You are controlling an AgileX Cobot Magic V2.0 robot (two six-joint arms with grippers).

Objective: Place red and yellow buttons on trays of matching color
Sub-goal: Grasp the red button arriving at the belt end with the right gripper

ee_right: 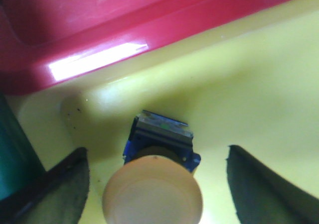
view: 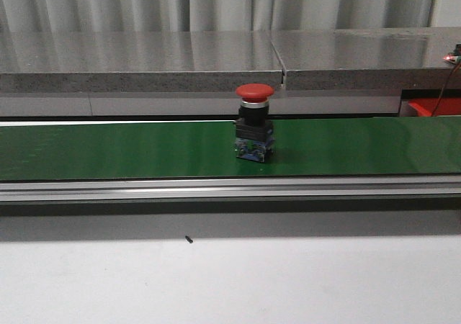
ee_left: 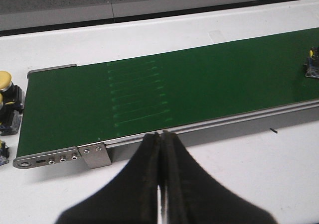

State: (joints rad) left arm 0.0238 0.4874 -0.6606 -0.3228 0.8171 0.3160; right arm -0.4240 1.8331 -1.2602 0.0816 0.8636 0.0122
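A red button stands upright on the green belt, and no gripper is near it in the front view. In the left wrist view my left gripper is shut and empty, just off the belt's near rail. A black-and-blue block shows on the belt at that frame's edge, its cap cut off. My right gripper is open over the yellow tray. A yellow button stands in that tray between the fingers, touching neither. The red tray lies beside the yellow one.
More yellow-capped buttons sit on the white table by the belt's end. A grey stone ledge runs behind the belt. A red tray corner shows at the far right. A small black speck lies on the table.
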